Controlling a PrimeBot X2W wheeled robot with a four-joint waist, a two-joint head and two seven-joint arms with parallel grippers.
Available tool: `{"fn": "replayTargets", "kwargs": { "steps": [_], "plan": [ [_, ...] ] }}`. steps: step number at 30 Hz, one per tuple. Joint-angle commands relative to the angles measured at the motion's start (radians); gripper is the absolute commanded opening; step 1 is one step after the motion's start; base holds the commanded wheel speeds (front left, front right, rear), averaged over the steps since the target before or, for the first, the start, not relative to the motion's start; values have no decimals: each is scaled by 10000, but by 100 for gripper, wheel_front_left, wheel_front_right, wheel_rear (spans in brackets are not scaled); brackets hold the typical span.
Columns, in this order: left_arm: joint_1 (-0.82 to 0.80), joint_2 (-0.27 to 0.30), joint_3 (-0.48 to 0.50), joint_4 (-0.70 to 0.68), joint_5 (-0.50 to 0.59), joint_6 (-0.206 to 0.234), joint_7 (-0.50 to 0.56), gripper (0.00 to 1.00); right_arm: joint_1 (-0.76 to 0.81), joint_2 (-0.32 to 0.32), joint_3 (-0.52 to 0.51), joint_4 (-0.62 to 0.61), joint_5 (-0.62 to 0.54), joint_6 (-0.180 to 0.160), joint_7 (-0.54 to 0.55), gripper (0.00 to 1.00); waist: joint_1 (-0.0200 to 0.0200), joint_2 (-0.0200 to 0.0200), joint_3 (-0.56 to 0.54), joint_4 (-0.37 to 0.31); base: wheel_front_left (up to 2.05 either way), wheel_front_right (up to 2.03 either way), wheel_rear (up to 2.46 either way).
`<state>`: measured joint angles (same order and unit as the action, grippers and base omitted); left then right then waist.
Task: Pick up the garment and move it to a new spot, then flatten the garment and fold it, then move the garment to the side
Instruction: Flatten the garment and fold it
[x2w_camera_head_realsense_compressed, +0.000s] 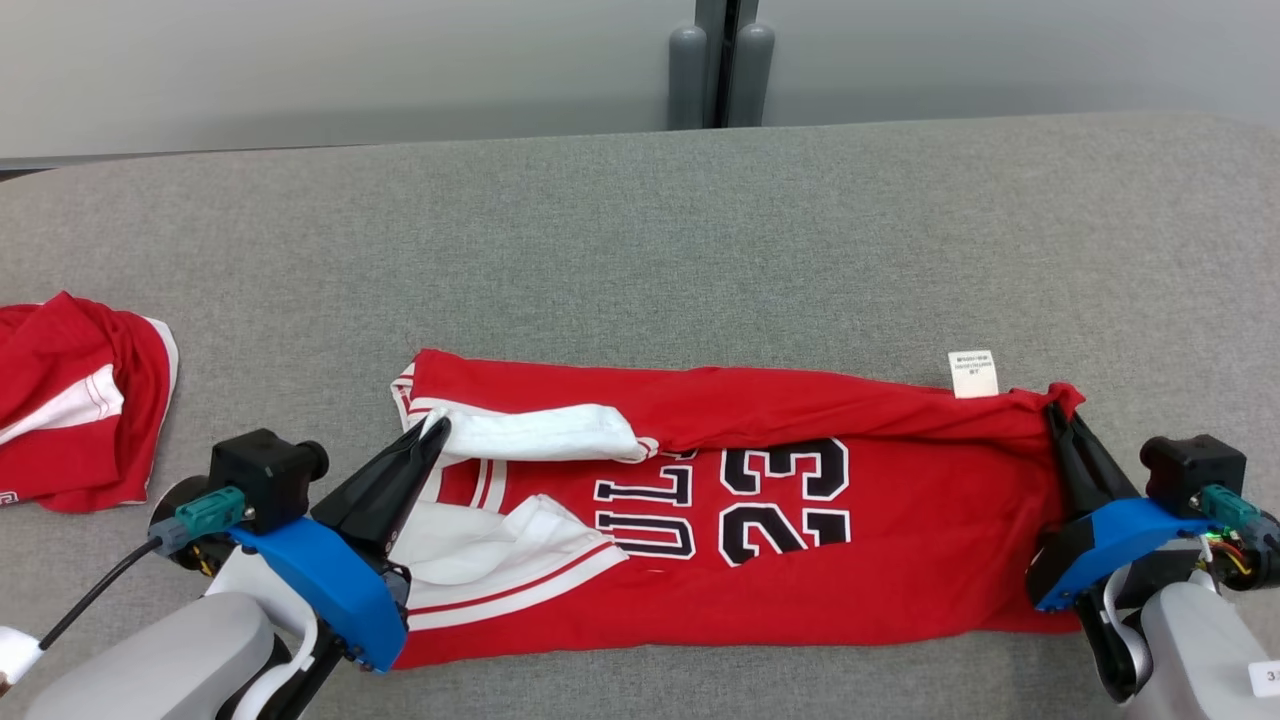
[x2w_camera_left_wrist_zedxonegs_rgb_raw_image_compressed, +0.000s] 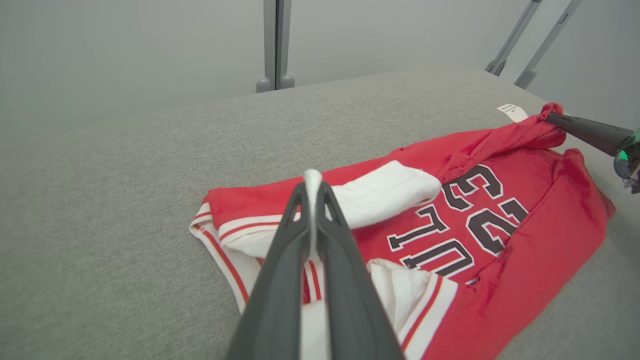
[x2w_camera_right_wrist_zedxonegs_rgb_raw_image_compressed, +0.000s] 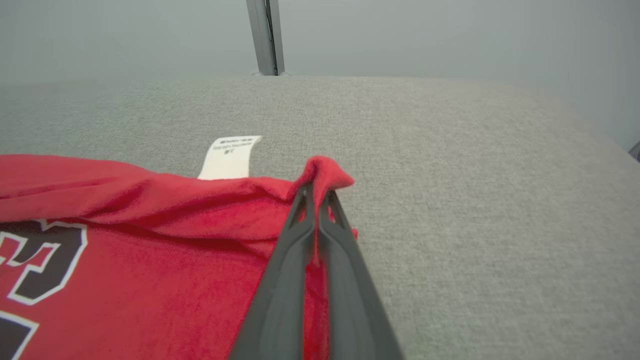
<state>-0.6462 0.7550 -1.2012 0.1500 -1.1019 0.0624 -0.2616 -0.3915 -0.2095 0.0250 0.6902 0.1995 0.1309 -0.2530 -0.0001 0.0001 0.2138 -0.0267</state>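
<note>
The red jersey (x2w_camera_head_realsense_compressed: 850, 540) lies near the front edge of the table (x2w_camera_head_realsense_compressed: 640, 230), long from left to right, its white-trimmed end on the left. The left gripper (x2w_camera_head_realsense_compressed: 433, 431) leans in low and pinches a white fold there. The right gripper (x2w_camera_head_realsense_compressed: 1053, 412) pinches the far red corner, fingers squeezed tight.

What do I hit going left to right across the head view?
From the left: crumpled red-and-white cloth → left pincer → red jersey with black 23 → white fabric care label → right pincer.
</note>
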Motion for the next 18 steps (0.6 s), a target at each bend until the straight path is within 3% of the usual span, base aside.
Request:
{"fn": "replayTargets", "kwargs": {
  "steps": [1, 7, 8, 9, 10, 15, 18],
  "plan": [
    [201, 35, 205, -18, 43, 92, -44, 0, 263, 66, -47, -141, 27, -2, -81, 0, 1, -1, -50, 13, 0, 0, 0],
    [1101, 12, 592, -63, 143, 134, -45, 0, 938, 246, -282, -596, 95, -2, -122, 0, 1, -1, -283, 40, 0, 0, 0],
    [1180, -55, 743, -78, 136, 154, -46, 29, 1022, 244, -354, -667, 104, -2, -125, 16, 1, -1, -324, 57, 0, 0, 0],
    [1268, -113, 879, -105, 187, 176, -46, 100, 1130, 264, -424, -743, 156, -2, -128, 41, 1, -1, -361, 75, 0, 0, 0],
    [1379, -159, 980, -112, 259, 195, -44, 100, 1222, 285, -485, -822, 180, -2, -129, 100, 1, -1, -403, 89, 0, 0, 0],
    [1850, -503, 1880, -26, 680, 174, -48, 100, 1575, 274, -737, -1585, 189, -3, -131, 100, 1, -1, -530, 141, 0, 0, 0],
    [2174, -818, 2870, -91, 1239, 432, -47, 100, 1652, 251, -869, -2080, 121, -3, -131, 100, 1, -1, -542, 150, 0, 0, 0]
  ]
}}
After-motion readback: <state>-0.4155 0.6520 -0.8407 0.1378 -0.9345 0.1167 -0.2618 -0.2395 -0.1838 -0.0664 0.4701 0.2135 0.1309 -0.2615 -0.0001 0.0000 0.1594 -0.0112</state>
